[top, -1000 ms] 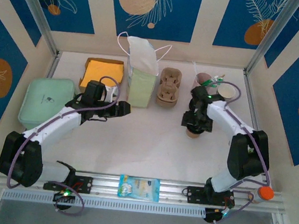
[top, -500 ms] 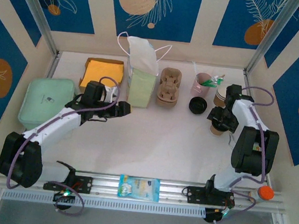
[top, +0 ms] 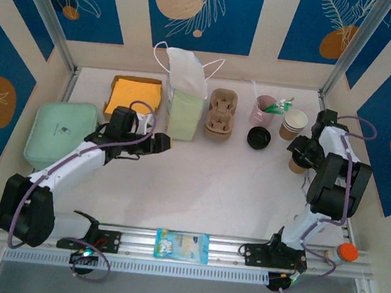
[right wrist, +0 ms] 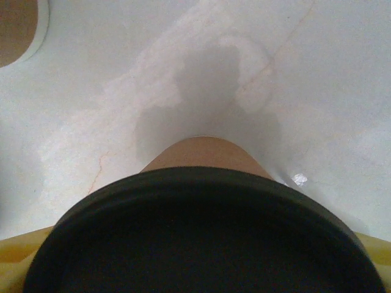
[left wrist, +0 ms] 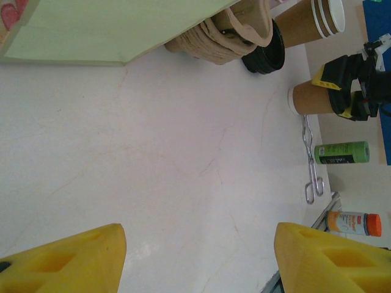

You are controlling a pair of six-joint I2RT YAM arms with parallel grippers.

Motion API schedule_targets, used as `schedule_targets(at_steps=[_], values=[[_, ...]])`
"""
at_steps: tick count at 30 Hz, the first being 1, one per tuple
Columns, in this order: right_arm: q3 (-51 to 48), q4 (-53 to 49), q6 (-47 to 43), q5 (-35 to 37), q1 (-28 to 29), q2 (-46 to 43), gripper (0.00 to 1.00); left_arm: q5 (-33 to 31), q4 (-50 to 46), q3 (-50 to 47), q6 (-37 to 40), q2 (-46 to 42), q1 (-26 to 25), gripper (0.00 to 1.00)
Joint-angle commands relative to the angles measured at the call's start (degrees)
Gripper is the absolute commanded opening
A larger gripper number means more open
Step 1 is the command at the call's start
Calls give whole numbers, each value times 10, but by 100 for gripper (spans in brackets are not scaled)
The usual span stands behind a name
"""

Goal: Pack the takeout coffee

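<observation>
Coffee is in the right gripper, whose fingers clasp it near its top, under the black lid. It is at the far right of the table, beside the stacked cups and well apart from the bag. Left gripper hangs just beside that bag, fingers spread wide and empty. Setting the cup down looks to be the step in hand; the next move likely calls for opening the fingers and leaving the cup there.
</observation>
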Motion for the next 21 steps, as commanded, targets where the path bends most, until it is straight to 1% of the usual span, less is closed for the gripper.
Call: schedule_targets(at_steps=[1, 10, 12, 18, 21], values=[[4, 7, 4, 0, -1, 9, 86, 13, -6, 6, 7, -10, 4, 65], [7, 2, 5, 9, 4, 8, 96, 6, -19, 6, 14, -20, 4, 66], [7, 0, 6, 13, 5, 4, 100, 4, -23, 6, 17, -22, 5, 67], [7, -4, 9, 23, 6, -13, 99, -1, -34, 13, 23, -24, 5, 69], [9, -9, 12, 40, 10, -25, 99, -6, -45, 19, 27, -26, 5, 71]])
